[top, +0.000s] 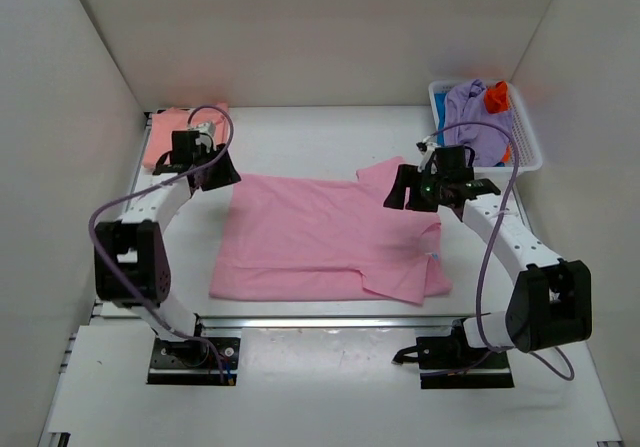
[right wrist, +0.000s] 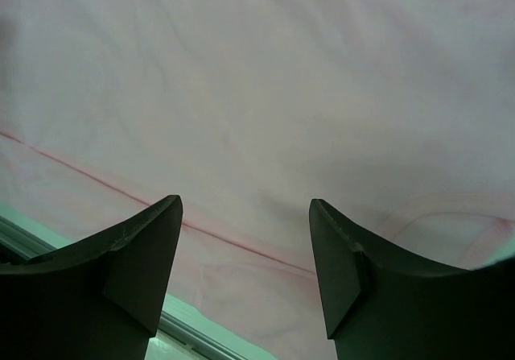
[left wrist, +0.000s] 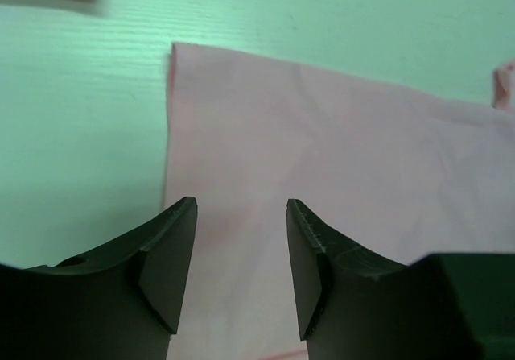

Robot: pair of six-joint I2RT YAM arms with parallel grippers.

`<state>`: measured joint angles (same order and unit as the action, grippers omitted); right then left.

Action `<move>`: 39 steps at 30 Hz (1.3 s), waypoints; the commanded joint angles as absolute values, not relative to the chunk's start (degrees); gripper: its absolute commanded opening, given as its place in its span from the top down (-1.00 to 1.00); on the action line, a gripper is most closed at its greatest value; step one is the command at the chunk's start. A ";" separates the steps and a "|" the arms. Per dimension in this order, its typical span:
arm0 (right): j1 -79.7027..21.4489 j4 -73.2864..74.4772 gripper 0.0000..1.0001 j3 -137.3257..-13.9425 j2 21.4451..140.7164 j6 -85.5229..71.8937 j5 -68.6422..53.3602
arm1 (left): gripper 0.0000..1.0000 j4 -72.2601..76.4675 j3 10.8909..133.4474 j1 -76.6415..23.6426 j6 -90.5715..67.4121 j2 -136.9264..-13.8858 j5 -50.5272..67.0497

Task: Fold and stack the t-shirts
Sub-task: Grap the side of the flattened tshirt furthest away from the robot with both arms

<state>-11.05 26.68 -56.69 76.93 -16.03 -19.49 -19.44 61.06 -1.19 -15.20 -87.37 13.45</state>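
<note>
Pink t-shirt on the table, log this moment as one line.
pink t-shirt: spread out | left gripper: open, over its edge | right gripper: open, above it

No legible text, label, brand, number or sign in any view. Small bluish speck (top: 437, 257) at neck of light pink t-shirt (top: 320, 237): maybe tag, too small to read.
</note>
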 commanded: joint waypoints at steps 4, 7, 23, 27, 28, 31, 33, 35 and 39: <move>-12.30 21.71 -0.25 -59.94 78.83 -16.00 -22.24 | -0.19 -16.61 71.61 0.00 -13.62 -100.96 11.96; -11.34 21.62 -0.23 -60.99 80.41 -15.03 -22.33 | -0.18 -16.70 75.66 -0.09 -14.32 -106.15 12.82; -9.67 20.48 -0.22 -61.08 83.93 -13.63 -21.72 | -0.19 -17.31 83.32 -0.70 -14.94 -116.89 8.97; -9.41 19.69 -0.23 -61.00 86.39 -13.53 -20.39 | -0.16 -19.59 86.65 -1.32 -14.07 -119.61 9.23; -9.32 18.82 -0.23 -61.26 87.27 -13.36 -19.87 | -0.08 -20.38 87.44 -1.49 -13.98 -120.32 9.84; -8.70 16.70 -0.25 -61.61 90.60 -13.27 -18.29 | 0.53 -20.22 87.28 -1.76 -14.15 -120.85 11.68; -8.27 15.82 -0.26 -63.36 94.11 -13.53 -16.19 | 1.00 -20.13 86.84 -1.15 -14.24 -119.98 11.69; -8.26 14.42 -0.26 -64.77 96.31 -13.71 -14.77 | 1.00 -19.78 85.44 -1.41 -14.06 -119.45 11.95; -7.47 12.92 -0.26 -69.51 101.15 -15.20 -10.12 | 1.00 -18.03 81.57 -0.27 -14.41 -115.67 12.83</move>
